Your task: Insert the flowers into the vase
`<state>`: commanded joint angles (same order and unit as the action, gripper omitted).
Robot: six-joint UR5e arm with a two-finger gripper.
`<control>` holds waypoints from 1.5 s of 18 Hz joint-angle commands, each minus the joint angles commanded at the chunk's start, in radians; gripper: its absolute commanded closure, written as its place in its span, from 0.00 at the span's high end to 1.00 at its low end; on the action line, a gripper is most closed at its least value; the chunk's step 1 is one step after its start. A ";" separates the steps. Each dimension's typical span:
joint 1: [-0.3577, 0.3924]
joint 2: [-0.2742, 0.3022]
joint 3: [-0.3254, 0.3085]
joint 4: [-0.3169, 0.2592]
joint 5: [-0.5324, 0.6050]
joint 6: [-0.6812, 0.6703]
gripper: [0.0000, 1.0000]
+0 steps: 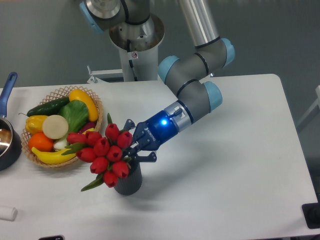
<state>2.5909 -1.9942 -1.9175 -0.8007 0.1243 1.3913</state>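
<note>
The flowers point(103, 152), a bunch of red tulip buds with green leaves, lean to the left over the mouth of the vase point(130, 183), a short dark grey ribbed cylinder at the table's front middle. Their stems run down toward the vase mouth, which the buds mostly hide. My gripper point(133, 148) reaches in from the right, just above the vase, with its fingers closed around the stems right behind the buds. The lower finger point(145, 157) lies just above the vase's rim.
A wicker basket point(94, 107) with fruit and vegetables stands just left of the flowers, nearly touching the buds. A dark pan point(7, 141) with a blue handle sits at the left edge. A small white object point(7, 213) lies at the front left.
</note>
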 joint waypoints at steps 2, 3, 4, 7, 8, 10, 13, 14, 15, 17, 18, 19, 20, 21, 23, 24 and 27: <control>0.002 0.000 0.000 0.000 0.002 0.008 0.23; 0.002 0.000 0.000 0.000 0.003 0.020 0.24; 0.000 0.000 0.000 -0.002 0.003 0.031 0.26; 0.000 0.000 0.000 0.000 0.009 0.041 0.36; 0.002 -0.002 0.000 0.000 0.011 0.043 0.41; 0.000 0.000 0.000 -0.002 0.032 0.051 0.48; 0.002 0.002 0.002 0.000 0.072 0.060 0.67; 0.002 0.002 0.002 0.000 0.072 0.066 0.74; 0.002 0.002 0.003 0.000 0.072 0.072 0.80; 0.003 0.005 0.003 -0.002 0.072 0.077 0.90; 0.005 0.006 0.008 -0.002 0.074 0.080 1.00; 0.009 0.011 0.006 -0.002 0.074 0.080 1.00; 0.015 0.020 0.002 -0.002 0.074 0.080 1.00; 0.018 0.041 -0.005 -0.002 0.077 0.080 1.00; 0.026 0.084 -0.008 -0.003 0.090 0.078 1.00; 0.032 0.093 -0.006 -0.002 0.173 0.081 1.00; 0.055 0.147 -0.008 -0.003 0.302 0.081 1.00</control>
<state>2.6460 -1.8471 -1.9251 -0.8038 0.4262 1.4727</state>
